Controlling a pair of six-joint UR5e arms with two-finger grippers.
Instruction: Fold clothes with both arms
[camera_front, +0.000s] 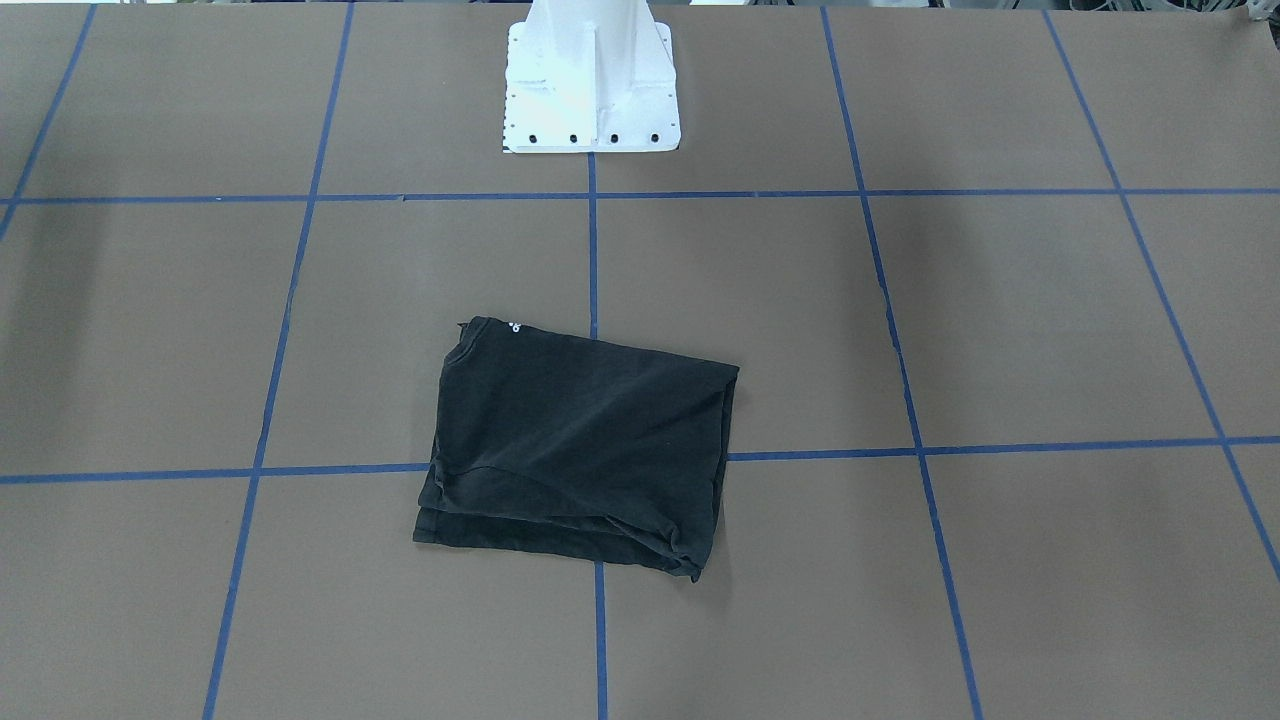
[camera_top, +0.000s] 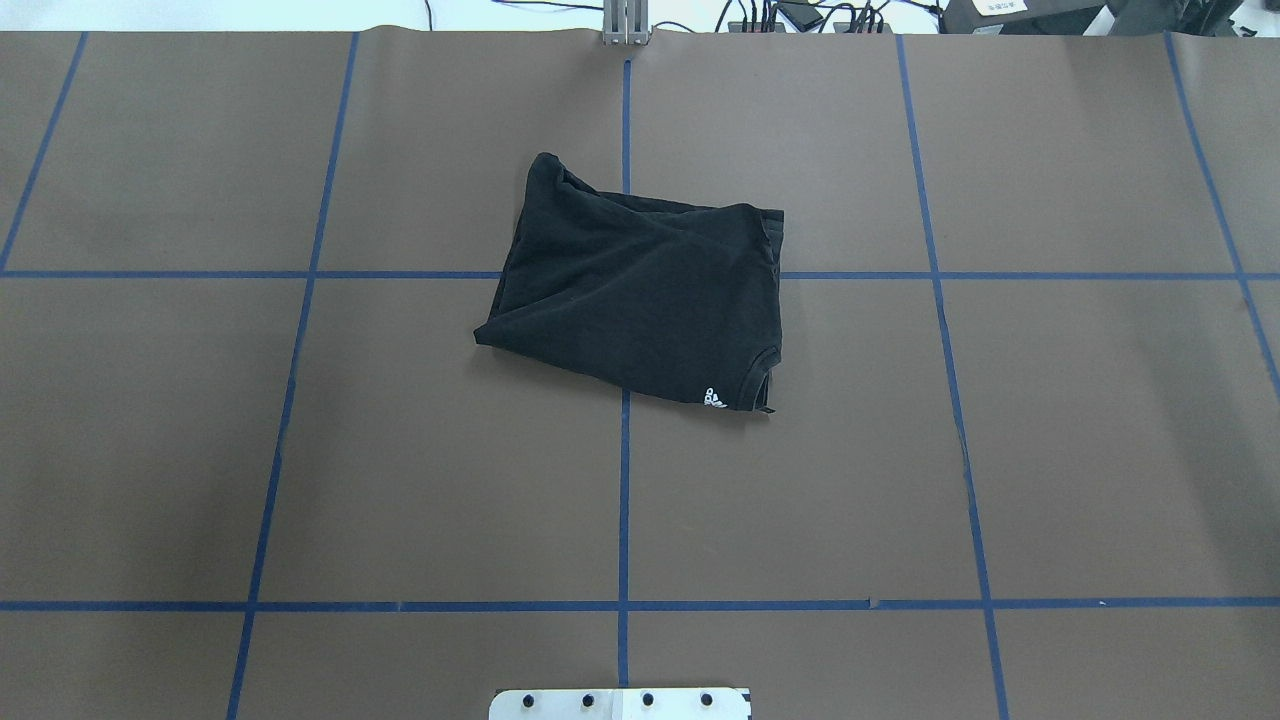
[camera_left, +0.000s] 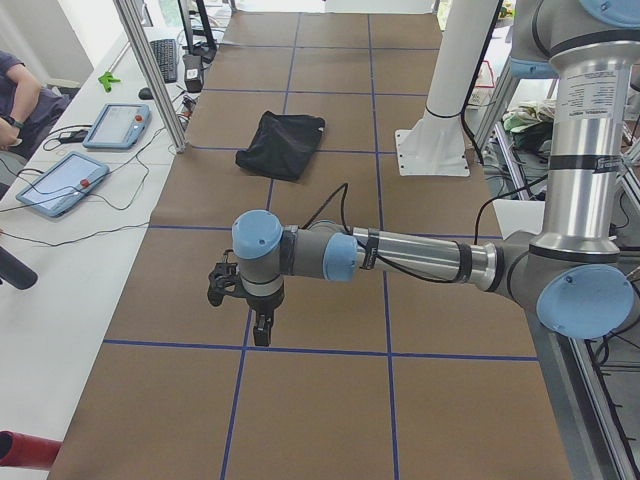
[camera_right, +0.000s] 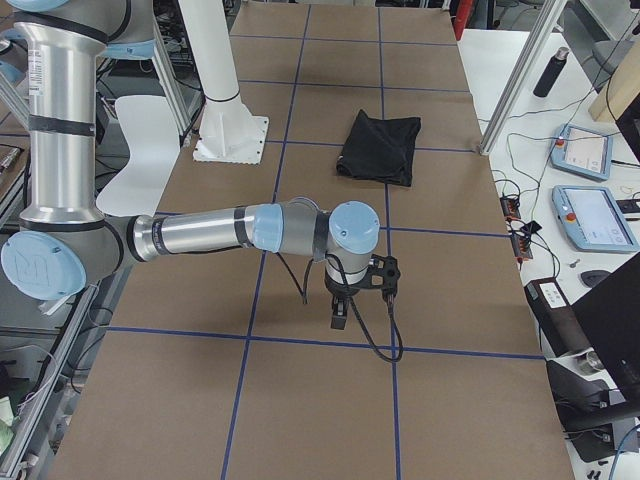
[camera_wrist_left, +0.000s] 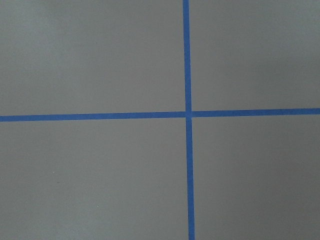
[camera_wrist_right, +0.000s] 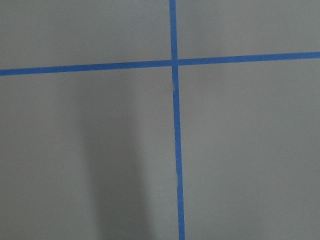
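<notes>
The black T-shirt (camera_front: 580, 450) lies folded into a rough rectangle near the table's middle, plain side up, with a small white mark at one corner (camera_top: 713, 398). It also shows in the side views (camera_left: 282, 145) (camera_right: 380, 148). My left gripper (camera_left: 262, 336) hangs point-down over bare table, far from the shirt toward the table's left end. My right gripper (camera_right: 339, 320) hangs the same way toward the right end. Both show only in the side views, so I cannot tell whether they are open or shut. Both wrist views show only brown table and blue tape.
The brown table (camera_top: 300, 450) carries a blue tape grid. The white pedestal base (camera_front: 590, 90) stands at the robot's side. Side benches hold tablets (camera_left: 60, 182) (camera_right: 590, 215) and cables. A person (camera_left: 20, 95) sits at the bench. Aluminium posts (camera_left: 150, 70) stand at the table's edge.
</notes>
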